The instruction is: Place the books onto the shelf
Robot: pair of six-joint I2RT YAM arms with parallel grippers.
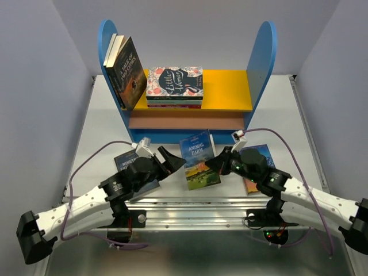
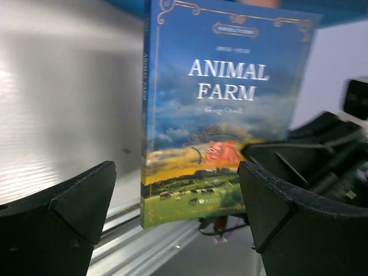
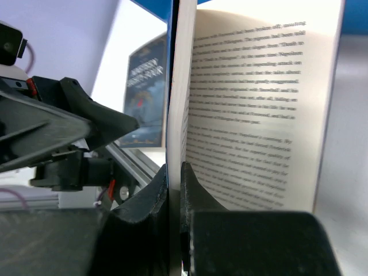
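Animal Farm book (image 1: 199, 160) held upright nr shelf (image 1: 261, 54), R gripper (image 1: 209, 164) clamped on its edge, L gripper (image 1: 167, 160) wide apart

Table (image 1: 103, 115) + shelf (image 1: 261, 52), current load.
Yellow board (image 1: 227, 89): flat stack (image 1: 172, 104) topped by Little Women (image 1: 174, 82), two books (image 1: 125, 72) leaning on left panel. Table: dark blue book (image 1: 127, 161) my left side, blue-orange book (image 1: 261, 152) my right.

- A robot lab bench, this was: plain pale walls (image 1: 34, 115) boxed in a metal tabletop (image 1: 106, 123).
- Two cabled arms (image 1: 86, 202) sat bolted to an aluminium rail (image 1: 195, 204) at its near edge.
- A shelf (image 1: 261, 57) stood at its far edge.
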